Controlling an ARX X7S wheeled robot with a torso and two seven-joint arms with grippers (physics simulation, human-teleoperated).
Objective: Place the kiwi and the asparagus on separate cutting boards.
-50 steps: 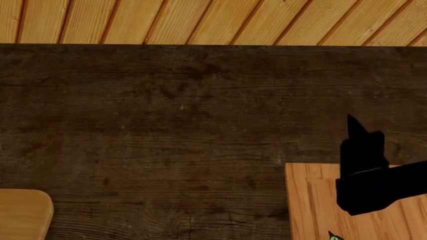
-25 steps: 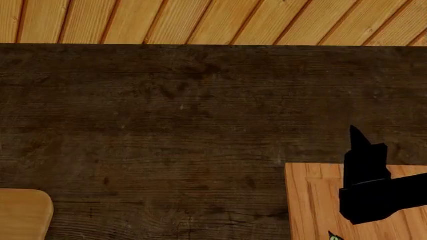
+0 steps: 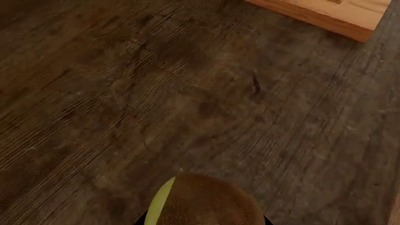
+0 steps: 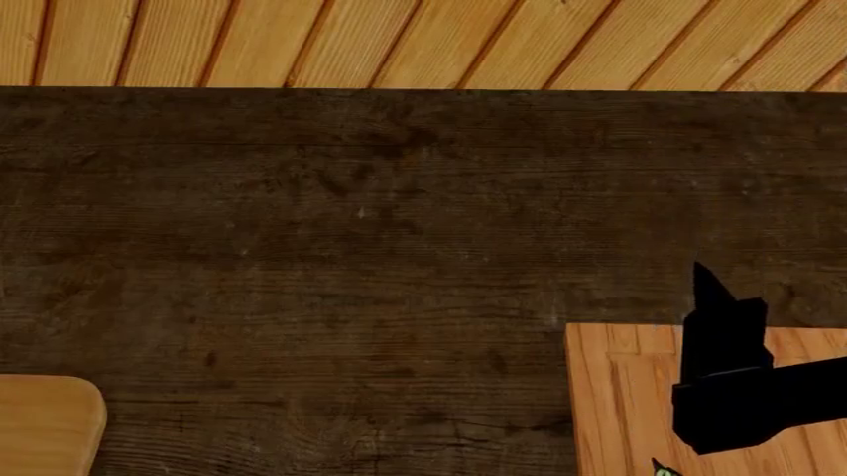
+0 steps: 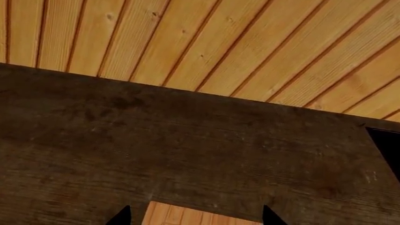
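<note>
The right gripper [image 4: 715,297] has been drawn back toward the near edge, further over the sharp-cornered cutting board [image 4: 616,397].

I see the kiwi [image 3: 206,201] at bottom centre, a cutting board [image 3: 325,14] corner upper right, on the dark table [image 3: 156,93].

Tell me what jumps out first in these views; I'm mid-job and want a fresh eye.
The black right gripper stands out most, hanging over the far edge of the sharp-cornered cutting board at the head view's lower right. Next is the kiwi, filling the near edge of the left wrist view above bare dark table. A rounded board corner peeks in at lower left.
</note>
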